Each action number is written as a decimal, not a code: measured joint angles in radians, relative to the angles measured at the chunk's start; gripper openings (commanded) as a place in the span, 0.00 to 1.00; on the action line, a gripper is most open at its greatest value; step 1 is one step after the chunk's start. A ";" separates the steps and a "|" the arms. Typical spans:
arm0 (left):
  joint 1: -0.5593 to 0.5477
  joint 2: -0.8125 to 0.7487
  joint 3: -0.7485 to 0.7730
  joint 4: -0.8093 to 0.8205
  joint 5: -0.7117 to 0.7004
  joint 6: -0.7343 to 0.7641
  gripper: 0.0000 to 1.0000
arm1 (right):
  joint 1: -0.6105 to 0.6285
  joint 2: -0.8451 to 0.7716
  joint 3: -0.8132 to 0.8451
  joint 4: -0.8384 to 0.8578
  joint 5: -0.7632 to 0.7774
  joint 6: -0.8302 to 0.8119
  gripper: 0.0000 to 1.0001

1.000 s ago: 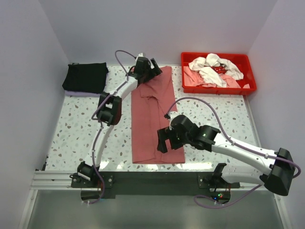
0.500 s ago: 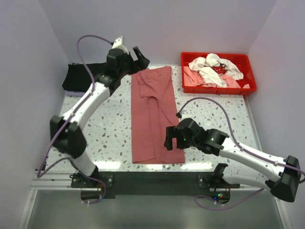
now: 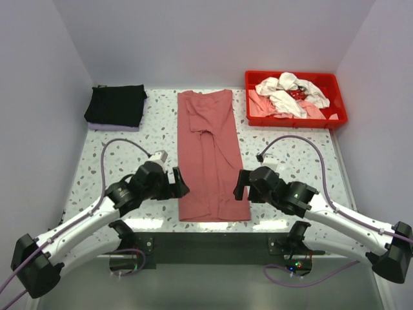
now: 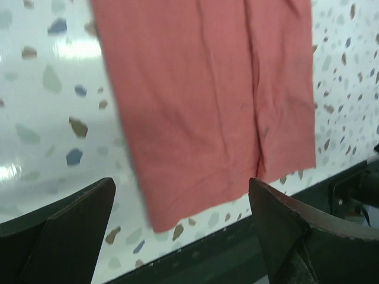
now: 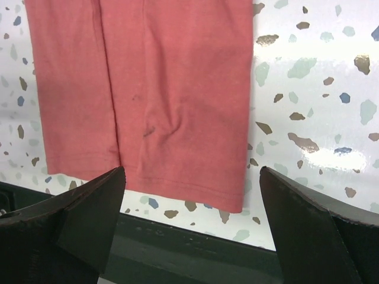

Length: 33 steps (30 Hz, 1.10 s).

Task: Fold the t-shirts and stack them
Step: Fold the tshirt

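Now, your left gripper and right gripper both gape wide and empty, flanking the near hem of the brick-red t-shirt, a long strip lying flat on the table. It looks light and limp, so pinch both near corners.

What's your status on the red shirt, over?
Left gripper open, right gripper open, both empty. Brick-red t-shirt folded lengthwise, flat on table, near end between them. Nothing in the way.
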 measured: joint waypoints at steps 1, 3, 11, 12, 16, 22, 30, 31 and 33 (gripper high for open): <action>-0.014 -0.048 -0.041 -0.027 0.007 -0.021 0.99 | 0.000 -0.001 -0.007 0.002 0.000 0.007 0.99; -0.029 -0.112 -0.113 -0.051 0.029 -0.063 0.98 | -0.001 0.000 -0.028 0.007 -0.001 0.021 0.99; -0.078 -0.029 -0.223 -0.029 0.114 -0.150 0.77 | -0.002 0.062 -0.065 0.014 -0.027 0.058 0.99; -0.085 -0.018 -0.223 -0.024 0.118 -0.155 0.73 | -0.002 0.065 -0.068 0.014 -0.029 0.061 0.99; -0.105 0.014 -0.223 -0.011 0.135 -0.162 0.53 | -0.003 0.073 -0.082 0.019 -0.032 0.078 0.99; -0.125 0.074 -0.223 0.004 0.150 -0.167 0.44 | -0.005 0.084 -0.097 0.031 -0.035 0.094 0.99; -0.142 0.129 -0.223 0.046 0.153 -0.183 0.00 | -0.016 0.103 -0.116 0.057 -0.060 0.095 0.99; -0.142 0.134 -0.223 0.048 0.151 -0.187 0.00 | -0.016 0.109 -0.117 0.059 -0.067 0.094 0.99; -0.143 0.139 -0.223 0.052 0.149 -0.183 0.00 | -0.018 0.119 -0.118 0.063 -0.083 0.085 0.99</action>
